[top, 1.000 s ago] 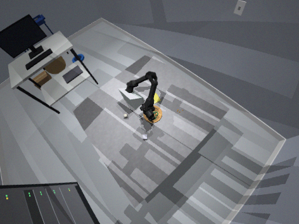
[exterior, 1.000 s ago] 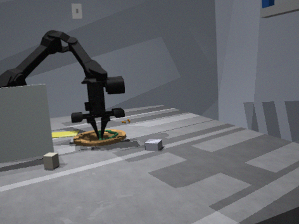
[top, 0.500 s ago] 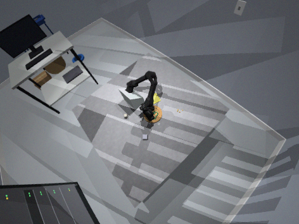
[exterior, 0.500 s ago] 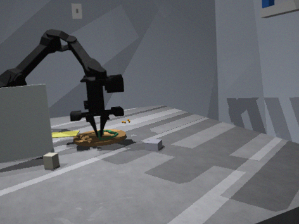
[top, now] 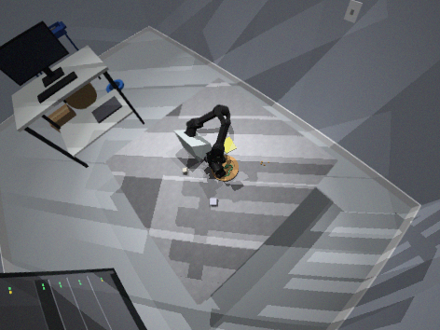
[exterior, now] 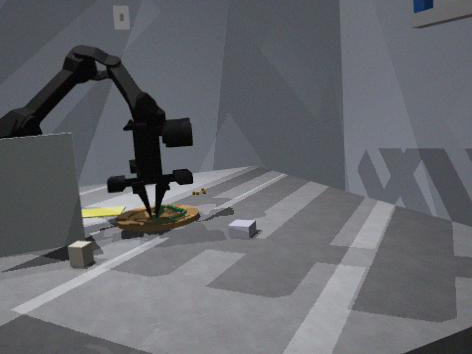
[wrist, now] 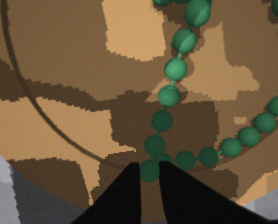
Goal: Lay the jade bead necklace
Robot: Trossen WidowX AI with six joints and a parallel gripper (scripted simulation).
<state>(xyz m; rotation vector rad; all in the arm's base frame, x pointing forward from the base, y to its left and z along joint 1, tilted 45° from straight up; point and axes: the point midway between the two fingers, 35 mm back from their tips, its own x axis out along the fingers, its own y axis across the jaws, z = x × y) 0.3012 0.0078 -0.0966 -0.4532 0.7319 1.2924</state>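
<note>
Necklace [top: 227, 168] [exterior: 176, 211] [wrist: 176, 69] and board [top: 234, 173] [exterior: 131, 224] [wrist: 55, 65] rest on a shadow-striped grey tabletop [top: 242, 220] [exterior: 200, 296] beside angular-patterned walls [top: 289, 48] [exterior: 280, 76].

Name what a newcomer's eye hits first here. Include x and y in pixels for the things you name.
The black arm [top: 225, 126] [exterior: 127, 83], arched over the round wooden board [top: 235, 173] [exterior: 187, 219] [wrist: 55, 135], end effector [top: 221, 174] [exterior: 153, 217] [wrist: 148, 170] pointing down. Next, the green bead necklace [top: 228, 168] [exterior: 181, 210] [wrist: 176, 69] on that board. Then the bright yellow sheet [top: 228, 144] [exterior: 107, 211], flat beside the board.

Grey tabletop [top: 242, 220] [exterior: 165, 296] — round wooden board [top: 236, 172] [exterior: 131, 223] [wrist: 55, 60]; yellow sheet [top: 228, 144] [exterior: 104, 211]; two small blocks — pale, beige.
</note>
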